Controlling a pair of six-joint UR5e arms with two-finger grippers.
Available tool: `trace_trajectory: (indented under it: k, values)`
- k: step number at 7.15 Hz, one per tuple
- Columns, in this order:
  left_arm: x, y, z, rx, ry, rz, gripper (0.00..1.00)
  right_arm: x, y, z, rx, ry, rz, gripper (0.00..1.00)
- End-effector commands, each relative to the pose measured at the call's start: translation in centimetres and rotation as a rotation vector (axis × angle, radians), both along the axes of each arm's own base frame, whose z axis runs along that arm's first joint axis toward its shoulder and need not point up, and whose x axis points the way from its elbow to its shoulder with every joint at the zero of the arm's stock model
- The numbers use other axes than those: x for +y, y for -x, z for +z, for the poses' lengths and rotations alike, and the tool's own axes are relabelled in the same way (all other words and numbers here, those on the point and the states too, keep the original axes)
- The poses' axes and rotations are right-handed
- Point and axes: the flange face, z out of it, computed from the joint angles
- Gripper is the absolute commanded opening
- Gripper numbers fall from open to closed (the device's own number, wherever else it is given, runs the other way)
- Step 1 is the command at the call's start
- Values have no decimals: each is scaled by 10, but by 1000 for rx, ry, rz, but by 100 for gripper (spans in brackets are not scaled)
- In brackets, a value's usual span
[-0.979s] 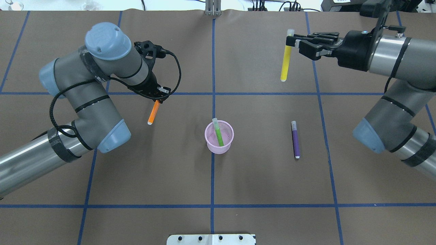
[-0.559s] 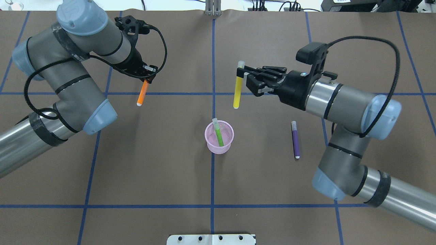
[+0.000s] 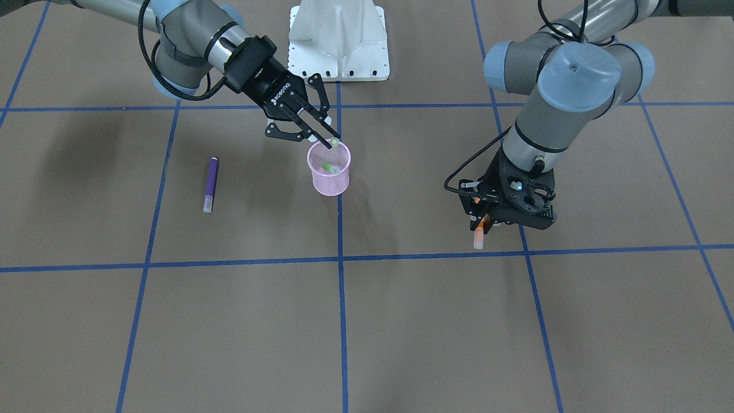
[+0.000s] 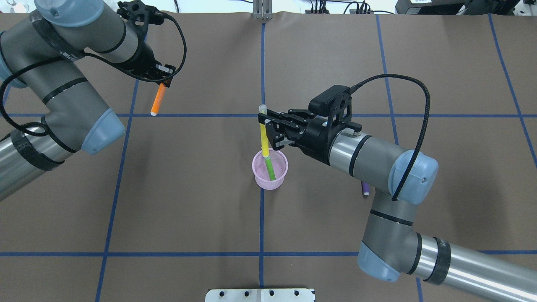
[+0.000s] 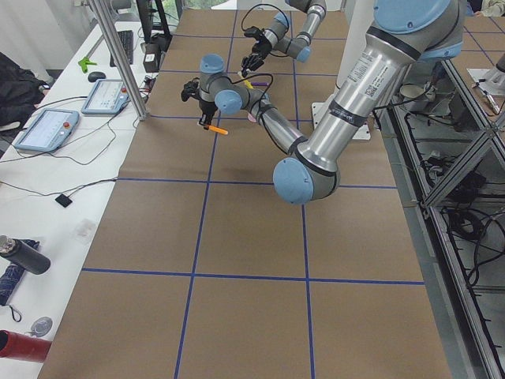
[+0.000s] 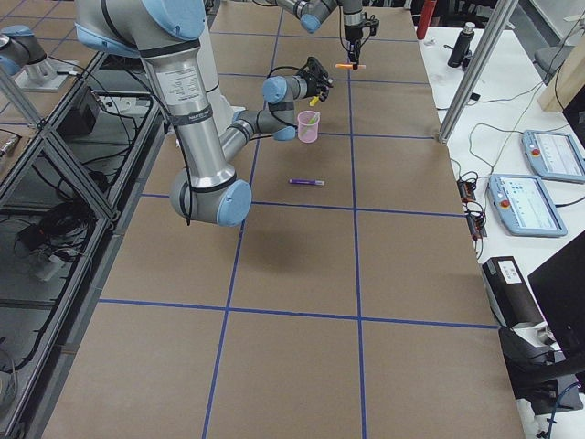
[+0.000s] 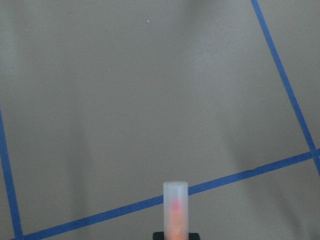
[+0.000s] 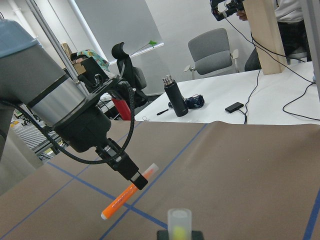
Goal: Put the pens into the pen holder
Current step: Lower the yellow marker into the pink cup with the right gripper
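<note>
The pink mesh pen holder [image 4: 256,167] stands at the table's middle with a green pen [image 4: 271,170] leaning inside; it also shows in the front view [image 3: 330,179]. My right gripper [image 4: 266,125] is shut on a yellow pen [image 4: 264,138] that hangs upright over the holder, its lower end at the mouth. My left gripper [image 4: 164,82] is shut on an orange pen [image 4: 158,100] held above the table at the back left. The purple pen [image 3: 211,183] lies flat on the table; in the overhead view my right arm hides all but its tip [image 4: 365,191].
The brown table cover carries a grid of blue tape lines [image 4: 262,235]. A white mount plate [image 3: 338,40] sits at the robot's base. My right forearm [image 4: 369,161] stretches from the front right across to the holder.
My right gripper has carried the yellow pen from the back right to over the pen holder. My left gripper has moved back and left with the orange pen.
</note>
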Motion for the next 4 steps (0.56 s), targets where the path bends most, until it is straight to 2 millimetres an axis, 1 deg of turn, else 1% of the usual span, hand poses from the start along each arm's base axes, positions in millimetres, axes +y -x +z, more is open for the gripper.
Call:
trace_trajectory:
  k: [1, 2, 3, 4]
  values:
    - [-2, 40, -19, 5, -71, -79, 0, 10, 22, 15, 47, -2, -4, 0]
    - [-2, 44, -18, -7, -85, -99, 0, 12, 26, 21, 64, -5, -6, 0]
    - [-4, 50, -20, -13, -106, -107, 0, 10, 29, 23, 71, -3, 8, 0]
    - [-5, 59, -29, -22, -143, -140, 0, 11, 33, 27, 82, -2, 12, 0]
